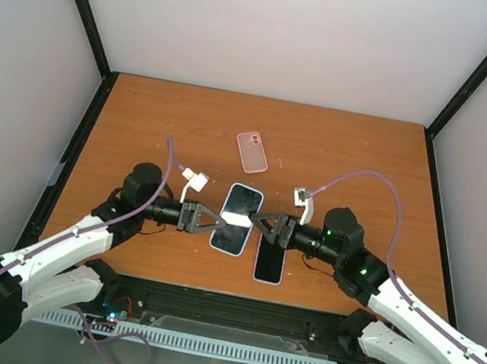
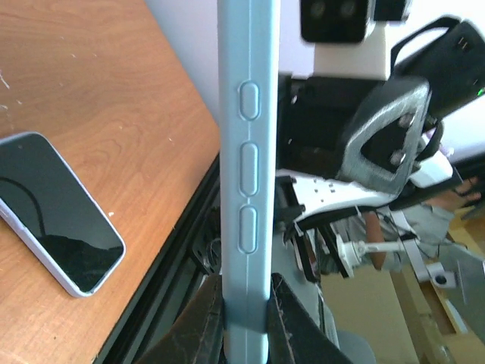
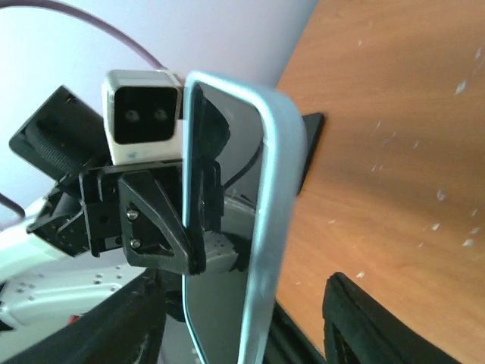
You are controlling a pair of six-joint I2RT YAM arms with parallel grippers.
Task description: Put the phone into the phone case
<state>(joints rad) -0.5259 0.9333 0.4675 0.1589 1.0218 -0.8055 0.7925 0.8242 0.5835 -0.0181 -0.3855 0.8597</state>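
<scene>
Grips the case (image 1: 237, 219) by one long side with the left gripper (image 1: 216, 221), fingers pinched shut across its thickness, and holds it raised over the worktop (image 1: 140, 126), near the middle of the near edge. Spreads the right gripper (image 1: 260, 220) wide to either side of the opposite rim; cannot tell whether either finger touches. Leaves the other phone (image 1: 269, 260) flat, screen up, by the near edge, just right of the case.

Risks a twist or slip: pinches the full thickness of a stiff, cased phone on one side only, so closing the right fingers off-centre could lever the case out of the left pinch. The case already has a phone seated in it. Could mistake the pink item (image 1: 252, 151), toward the far edge, for a target; cannot tell whether phone or case.

Counts one blue case, two phones, one of them in the case, one pink item, two grippers.
</scene>
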